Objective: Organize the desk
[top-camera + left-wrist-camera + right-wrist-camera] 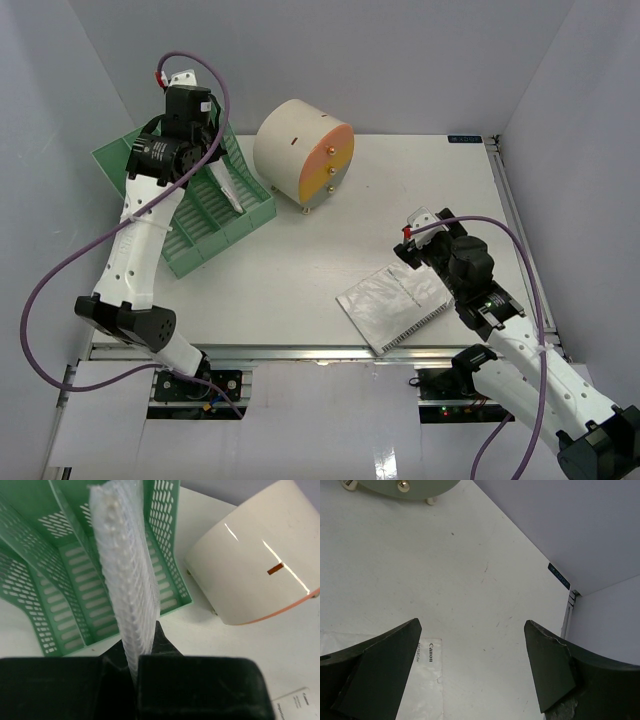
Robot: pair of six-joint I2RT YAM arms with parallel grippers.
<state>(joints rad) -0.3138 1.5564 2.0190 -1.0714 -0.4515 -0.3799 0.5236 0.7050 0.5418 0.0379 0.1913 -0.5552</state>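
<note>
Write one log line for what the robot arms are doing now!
left gripper: shut on white bubbly sheet, over green rack | right gripper: open, nothing held, near booklet on desk

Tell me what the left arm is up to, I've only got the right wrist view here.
Observer: The left tool is shut on a white ribbed plastic sheet, held on edge.
Operator: Where is it pointing?
Observer: Into the green file rack at the far left of the desk; its far end looks to be between two dividers.
Operator: And the Canon sheet at the lower left of my view?
Observer: That's a bagged manual lying flat near the desk's front rail.
</note>
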